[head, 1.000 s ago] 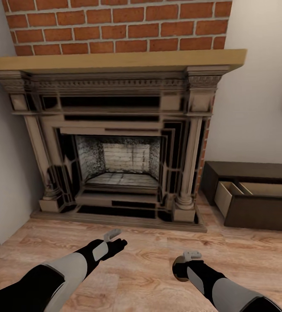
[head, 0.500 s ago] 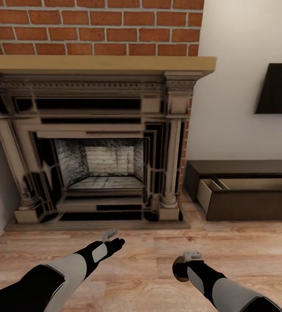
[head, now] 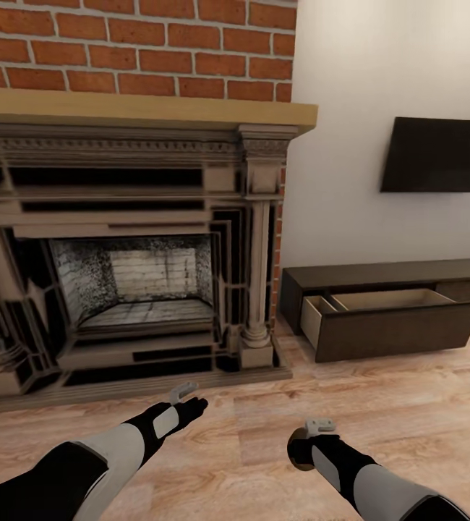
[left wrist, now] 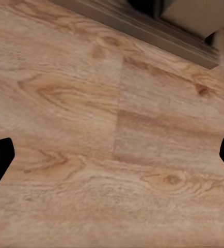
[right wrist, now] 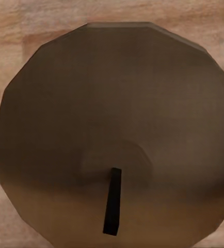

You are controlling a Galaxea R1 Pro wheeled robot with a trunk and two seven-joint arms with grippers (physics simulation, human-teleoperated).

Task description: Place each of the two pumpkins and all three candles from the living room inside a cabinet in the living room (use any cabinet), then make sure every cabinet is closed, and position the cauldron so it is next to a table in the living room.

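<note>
The cabinet (head: 398, 304) stands on the right against the far wall, its drawer (head: 390, 318) pulled out with nothing visible inside. The right gripper (head: 304, 443) is clenched on a dark candle (right wrist: 112, 134), wick showing. The left gripper (head: 191, 401) hangs released over the floor (left wrist: 112, 129).

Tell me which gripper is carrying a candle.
The right gripper: its wrist camera looks down on a grey-brown candle with a dark wick. The left gripper is empty over the floor.
</note>
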